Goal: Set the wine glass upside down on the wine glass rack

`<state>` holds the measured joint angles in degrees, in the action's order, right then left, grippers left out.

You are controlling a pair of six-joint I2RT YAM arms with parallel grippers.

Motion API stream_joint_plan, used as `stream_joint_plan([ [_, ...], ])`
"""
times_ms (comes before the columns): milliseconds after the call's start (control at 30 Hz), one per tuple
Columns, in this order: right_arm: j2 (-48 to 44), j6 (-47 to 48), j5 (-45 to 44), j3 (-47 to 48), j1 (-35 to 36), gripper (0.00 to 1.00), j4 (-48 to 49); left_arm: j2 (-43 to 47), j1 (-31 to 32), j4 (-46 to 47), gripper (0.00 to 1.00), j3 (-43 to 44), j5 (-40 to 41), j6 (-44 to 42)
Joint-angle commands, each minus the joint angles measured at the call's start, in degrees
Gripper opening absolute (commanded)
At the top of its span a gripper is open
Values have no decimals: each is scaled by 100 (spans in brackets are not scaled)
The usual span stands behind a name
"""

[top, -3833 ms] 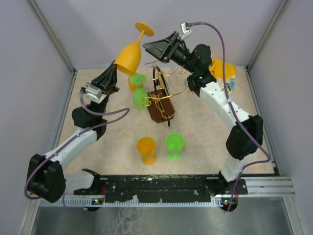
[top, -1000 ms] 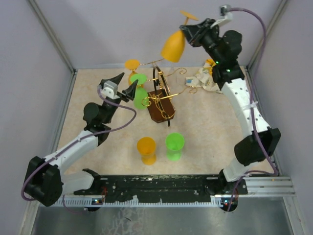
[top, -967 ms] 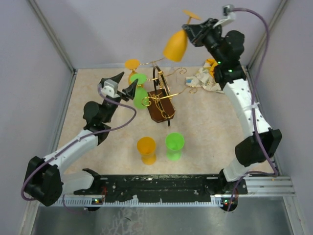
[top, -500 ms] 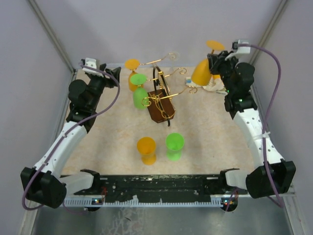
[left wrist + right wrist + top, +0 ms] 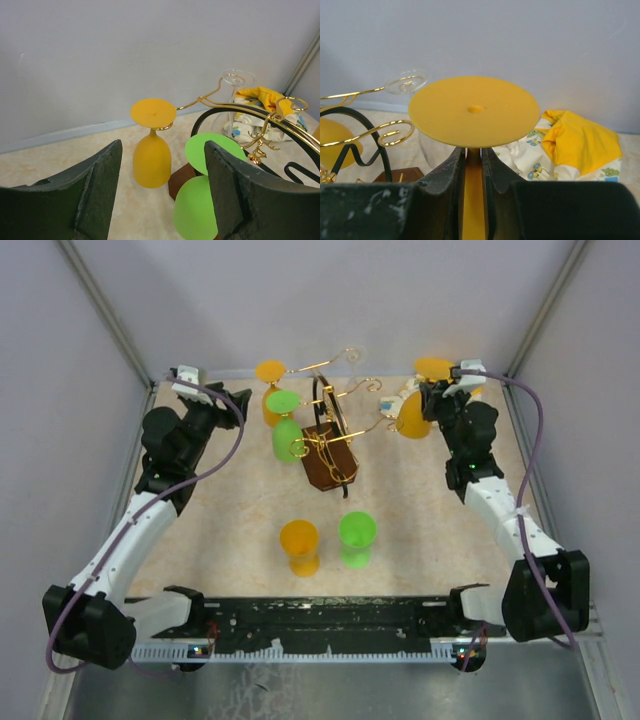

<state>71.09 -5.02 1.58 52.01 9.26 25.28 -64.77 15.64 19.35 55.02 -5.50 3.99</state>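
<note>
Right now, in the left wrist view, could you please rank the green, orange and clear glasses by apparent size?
1. Green glass, though nearest the camera.
2. Orange glass.
3. Clear glass, partly hidden, so unsure.

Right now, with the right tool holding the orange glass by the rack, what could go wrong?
1. The right tool pinches only the stem of the orange glass; it may slip or swing while threading onto a hook.
2. The clear glass hangs close by that hook; the wide orange foot could knock it.
3. A sideways push could tip the rack.
</note>
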Motion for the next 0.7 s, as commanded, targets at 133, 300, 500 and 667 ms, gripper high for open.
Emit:
stream_joint_plan([
  [133, 381, -100, 1431, -332, 10, 0, 1475, 20, -44, 154, 72, -73, -225, 47],
  [300, 767, -118, 1948, -402, 15, 0, 2031, -24, -52, 217, 72, -106, -310, 51],
  [500, 1159, -93, 2952, -323, 13, 0, 2642, -42, -52, 278, 72, -121, -333, 12],
  [667, 1349, 50, 3593, -228, 15, 0, 2639, -78, -52, 292, 72, -134, -340, -3],
])
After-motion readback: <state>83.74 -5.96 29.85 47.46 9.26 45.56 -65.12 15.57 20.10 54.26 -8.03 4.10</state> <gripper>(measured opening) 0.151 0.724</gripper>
